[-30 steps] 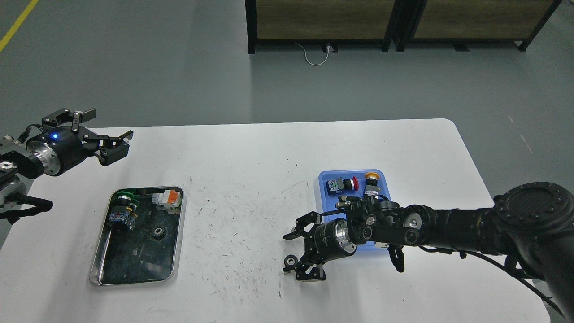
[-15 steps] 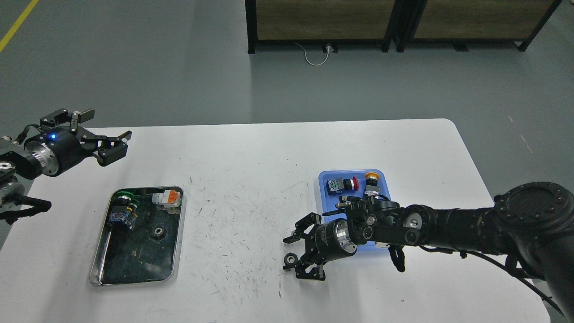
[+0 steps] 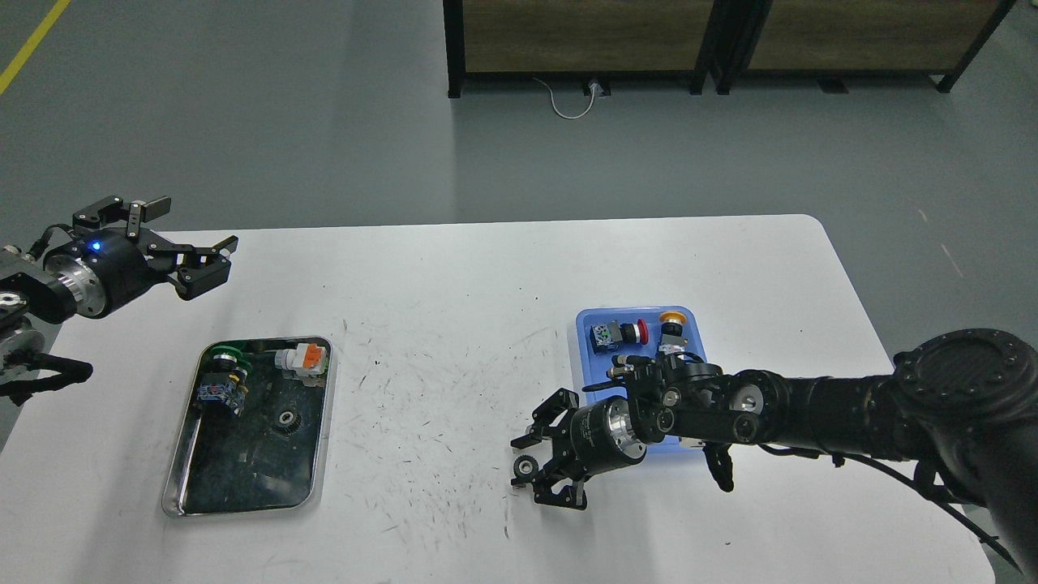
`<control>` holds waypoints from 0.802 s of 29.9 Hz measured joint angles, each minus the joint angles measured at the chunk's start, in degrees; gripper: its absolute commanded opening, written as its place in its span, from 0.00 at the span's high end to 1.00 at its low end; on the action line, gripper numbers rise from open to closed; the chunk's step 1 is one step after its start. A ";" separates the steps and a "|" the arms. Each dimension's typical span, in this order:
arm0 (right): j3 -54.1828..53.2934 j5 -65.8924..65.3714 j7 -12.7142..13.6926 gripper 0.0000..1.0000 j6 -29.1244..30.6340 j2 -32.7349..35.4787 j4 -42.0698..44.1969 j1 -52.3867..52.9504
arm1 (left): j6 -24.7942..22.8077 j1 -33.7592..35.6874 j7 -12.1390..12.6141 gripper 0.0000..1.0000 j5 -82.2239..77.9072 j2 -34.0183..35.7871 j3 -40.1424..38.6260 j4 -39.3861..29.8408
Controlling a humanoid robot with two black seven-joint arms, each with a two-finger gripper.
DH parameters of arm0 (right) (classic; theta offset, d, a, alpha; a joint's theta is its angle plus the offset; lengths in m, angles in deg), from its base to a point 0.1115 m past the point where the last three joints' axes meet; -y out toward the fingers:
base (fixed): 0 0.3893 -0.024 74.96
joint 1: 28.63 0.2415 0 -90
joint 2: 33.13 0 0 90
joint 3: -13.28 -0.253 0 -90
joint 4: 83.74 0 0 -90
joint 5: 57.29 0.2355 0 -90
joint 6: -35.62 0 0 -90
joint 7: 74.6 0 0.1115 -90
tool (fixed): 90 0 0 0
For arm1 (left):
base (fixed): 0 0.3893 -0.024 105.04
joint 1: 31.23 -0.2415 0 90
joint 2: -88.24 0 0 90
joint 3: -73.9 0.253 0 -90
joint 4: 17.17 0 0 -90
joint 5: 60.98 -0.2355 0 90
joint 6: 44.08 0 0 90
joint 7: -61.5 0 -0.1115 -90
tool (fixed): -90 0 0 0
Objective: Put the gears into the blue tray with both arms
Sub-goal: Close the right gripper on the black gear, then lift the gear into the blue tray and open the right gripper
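Looking first at the gears, you find one gear (image 3: pixel 525 467) lying on the white surface (image 3: pixel 454 284), just left of the blue tray (image 3: pixel 585 324) and outside it. Your right gripper (image 3: pixel 531 462) sits low over that gear with its jaws spread, one finger above the gear and one below it; whether either finger touches the gear cannot be told from this view. The second gear (image 3: pixel 286 418) rests on the dark bottom of the steel tray (image 3: pixel 174 487), near its middle, well apart from the first.

The blue tray sits to the right of the surface's centre. Its near half is hidden behind your right arm (image 3: pixel 811 410), which reaches in from the right edge. In the far half you see a switch with a red cap (image 3: pixel 620 333) and a switch with a yellow cap (image 3: pixel 671 323), side by side.

The steel tray also holds a green-capped switch (image 3: pixel 220 381) at its far left corner and a part with an orange piece (image 3: pixel 305 358) beside it.

Your left gripper (image 3: pixel 195 239) hangs above the surface's far left corner, beyond the steel tray, jaws spread wide and gripping nothing.
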State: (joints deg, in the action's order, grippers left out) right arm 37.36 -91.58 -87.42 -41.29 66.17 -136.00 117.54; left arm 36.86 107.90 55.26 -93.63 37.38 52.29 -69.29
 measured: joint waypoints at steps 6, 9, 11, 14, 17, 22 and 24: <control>-0.05 -0.04 0.10 0.70 0.41 0.09 -0.02 0.21 | 0.00 0.00 0.00 0.02 -0.04 0.41 0.09 0.00; -0.05 -0.01 0.13 0.75 0.44 0.11 -0.01 0.21 | 0.00 -0.02 0.00 0.02 -0.04 0.52 0.16 0.00; -0.05 0.00 0.14 0.76 0.44 0.11 -0.01 0.21 | 0.00 -0.06 0.00 0.02 -0.04 0.56 0.16 0.00; -0.33 0.05 0.26 0.76 0.48 0.18 -0.02 0.34 | 0.00 -0.08 0.00 0.02 -0.04 0.57 0.16 0.00; -0.81 0.22 0.19 0.76 0.50 0.47 -0.02 0.84 | 0.00 -0.09 0.01 0.02 -0.04 0.58 0.24 0.00; -2.82 0.66 -0.05 0.76 1.32 2.18 -0.04 2.08 | 0.00 -0.09 0.08 0.02 -0.05 0.58 0.46 0.00; -3.85 0.81 -0.10 0.76 1.45 3.66 -0.15 2.51 | 0.00 -0.09 0.08 0.02 -0.05 0.59 0.52 0.00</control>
State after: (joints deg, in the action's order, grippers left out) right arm 33.51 -90.78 -87.51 -39.84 69.83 -136.15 120.05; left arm 36.86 107.81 55.34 -93.68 37.96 52.81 -69.29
